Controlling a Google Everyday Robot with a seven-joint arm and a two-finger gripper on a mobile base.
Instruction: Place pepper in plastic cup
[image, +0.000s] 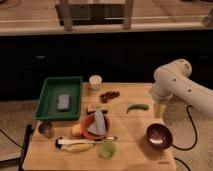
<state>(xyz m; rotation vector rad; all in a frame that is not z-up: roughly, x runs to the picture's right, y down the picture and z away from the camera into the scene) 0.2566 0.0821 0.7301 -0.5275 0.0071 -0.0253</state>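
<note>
The small green pepper (137, 107) lies on the wooden table (130, 150), right of centre. My gripper (159, 109) hangs at the end of the white arm (175, 82), pointing down just to the right of the pepper and well above the table. It holds nothing that I can see. A translucent green plastic cup (107, 149) stands upright near the table's front edge, well to the left of the gripper.
A green tray (52, 107) with a grey sponge (63, 102) sits at the left. A white cup (95, 81), red berries (109, 95), a red bowl (90, 131) with grey cloth, an orange (76, 130), a banana (75, 146), a metal cup (46, 129) and a purple bowl (159, 135) stand around.
</note>
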